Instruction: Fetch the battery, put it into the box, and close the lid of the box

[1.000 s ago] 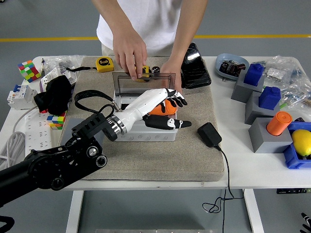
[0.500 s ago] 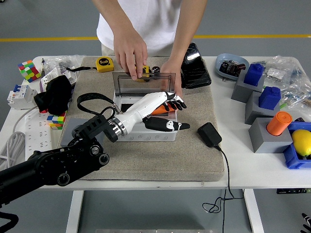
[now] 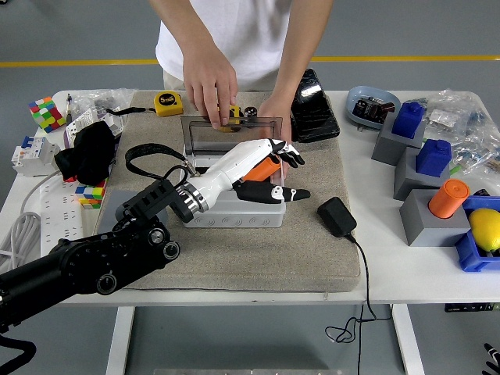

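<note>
- A white table [image 3: 437, 269] stands on a grey floor with a yellow line; one beige felt mat [image 3: 234, 258] covers the table's middle.
- At the left I count two multicoloured puzzle cubes: one [image 3: 45, 112] at the far corner, one [image 3: 91, 192] nearer me beside a crumpled black cloth [image 3: 92, 150].
- My left hand [image 3: 262, 173], white with black fingertips, reaches over the one white plastic box [image 3: 234, 212] on the mat. Its fingers are curled around the orange cylindrical battery [image 3: 267, 166], with the thumb stretched out below.
- The battery is held above the open box, mostly hidden by my fingers; only a smooth orange side shows.
- The box's clear lid [image 3: 226, 133] stands upright at the far side. A person's two hands are there: one [image 3: 209, 84] pinches the lid's top edge, the other [image 3: 275, 117] rests behind the box.
- One yellow tape measure [image 3: 166, 101] lies beyond the lid.
- One black power adapter [image 3: 337, 216] sits right of the box.
- At the right stand three grey blocks; two carry blue pieces [image 3: 408, 119], one an orange cylinder [image 3: 448, 198]. One yellow lemon [image 3: 486, 228] lies in a blue tray.
</note>
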{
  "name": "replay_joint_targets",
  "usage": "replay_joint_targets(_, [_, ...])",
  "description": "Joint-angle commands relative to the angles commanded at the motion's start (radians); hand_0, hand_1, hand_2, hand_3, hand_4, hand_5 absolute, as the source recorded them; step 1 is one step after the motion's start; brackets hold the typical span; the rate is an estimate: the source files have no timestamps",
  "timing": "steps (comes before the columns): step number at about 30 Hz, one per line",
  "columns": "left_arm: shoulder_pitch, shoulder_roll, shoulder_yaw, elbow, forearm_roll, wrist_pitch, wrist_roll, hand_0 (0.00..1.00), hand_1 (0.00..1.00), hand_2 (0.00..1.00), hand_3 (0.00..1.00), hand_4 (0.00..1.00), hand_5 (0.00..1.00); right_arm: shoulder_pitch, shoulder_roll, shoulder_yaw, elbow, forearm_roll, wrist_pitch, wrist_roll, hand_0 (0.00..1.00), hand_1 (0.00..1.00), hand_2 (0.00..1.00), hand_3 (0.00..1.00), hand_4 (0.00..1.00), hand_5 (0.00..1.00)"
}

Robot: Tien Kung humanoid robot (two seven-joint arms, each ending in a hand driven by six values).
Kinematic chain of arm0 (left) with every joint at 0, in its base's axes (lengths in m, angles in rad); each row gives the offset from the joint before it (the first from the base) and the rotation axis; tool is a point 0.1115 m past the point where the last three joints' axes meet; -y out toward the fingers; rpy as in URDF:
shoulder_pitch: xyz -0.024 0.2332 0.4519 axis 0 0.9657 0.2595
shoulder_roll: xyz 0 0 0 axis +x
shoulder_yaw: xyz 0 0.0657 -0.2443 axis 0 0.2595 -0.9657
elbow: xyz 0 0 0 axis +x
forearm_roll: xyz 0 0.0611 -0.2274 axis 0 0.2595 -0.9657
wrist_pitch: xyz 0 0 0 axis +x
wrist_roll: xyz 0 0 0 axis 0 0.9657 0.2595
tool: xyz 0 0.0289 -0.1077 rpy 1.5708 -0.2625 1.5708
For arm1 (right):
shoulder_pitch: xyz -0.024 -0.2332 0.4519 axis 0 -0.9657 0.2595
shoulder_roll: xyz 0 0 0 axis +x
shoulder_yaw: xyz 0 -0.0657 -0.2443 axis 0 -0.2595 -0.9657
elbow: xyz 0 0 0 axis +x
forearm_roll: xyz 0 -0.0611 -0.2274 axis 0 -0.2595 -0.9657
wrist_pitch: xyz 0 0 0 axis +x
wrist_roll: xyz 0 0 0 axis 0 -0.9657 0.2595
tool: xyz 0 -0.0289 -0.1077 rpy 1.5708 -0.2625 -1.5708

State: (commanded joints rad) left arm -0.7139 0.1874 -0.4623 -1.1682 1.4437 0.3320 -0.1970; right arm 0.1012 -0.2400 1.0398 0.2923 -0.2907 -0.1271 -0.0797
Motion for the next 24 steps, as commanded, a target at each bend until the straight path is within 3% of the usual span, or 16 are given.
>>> replay_joint_targets(12, [0.008,-0.001,-0.014,-0.029,-0.004,0.004,-0.007,0.511,0.654,0.625,0.639,0.998,0.656,0.002,-0.001,0.003,0.002,-0.001,-0.002,0.001,0.63,0.661,0.658,0.54,0.961,0.442])
replay_joint_targets(24, [0.017,0.004,0.005,0.039,-0.005,-0.004,0.007,0.508,0.651,0.623,0.632,0.998,0.641,0.002,0.001,0.001,0.002,0.0,-0.003,0.003,0.631,0.661,0.658,0.539,0.961,0.441])
